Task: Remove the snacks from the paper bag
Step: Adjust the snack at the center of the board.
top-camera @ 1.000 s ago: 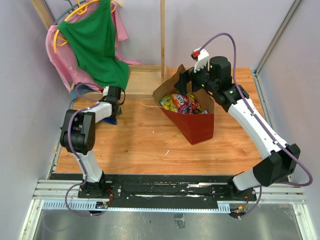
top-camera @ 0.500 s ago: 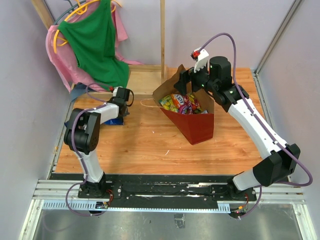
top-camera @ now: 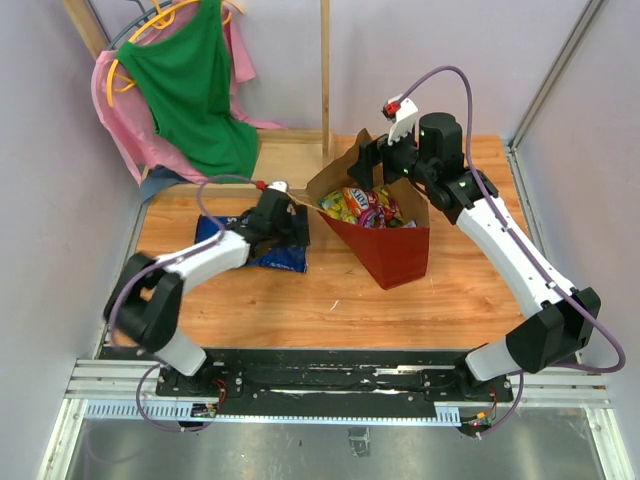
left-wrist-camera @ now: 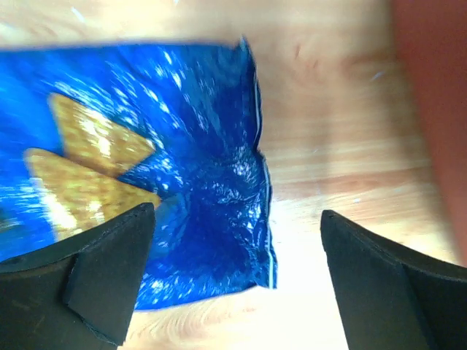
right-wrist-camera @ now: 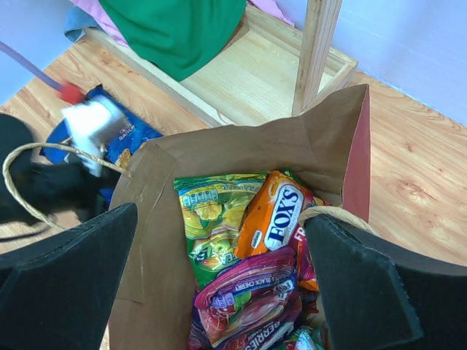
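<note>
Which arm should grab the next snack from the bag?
Right. The right gripper, open, hangs over the open paper bag, packets directly below. The left gripper is open over the Doritos bag on the table.

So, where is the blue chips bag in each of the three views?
Top external: blue chips bag centre-left, left of the paper bag.
Left wrist: blue chips bag fills the left half.
Right wrist: blue chips bag upper left, beyond the paper bag.
Shared landmark: paper bag.

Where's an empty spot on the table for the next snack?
Bare table lies in front of the paper bag and blue chip bag, toward the near rail. Crowded at the back left, by the clothes.
</note>
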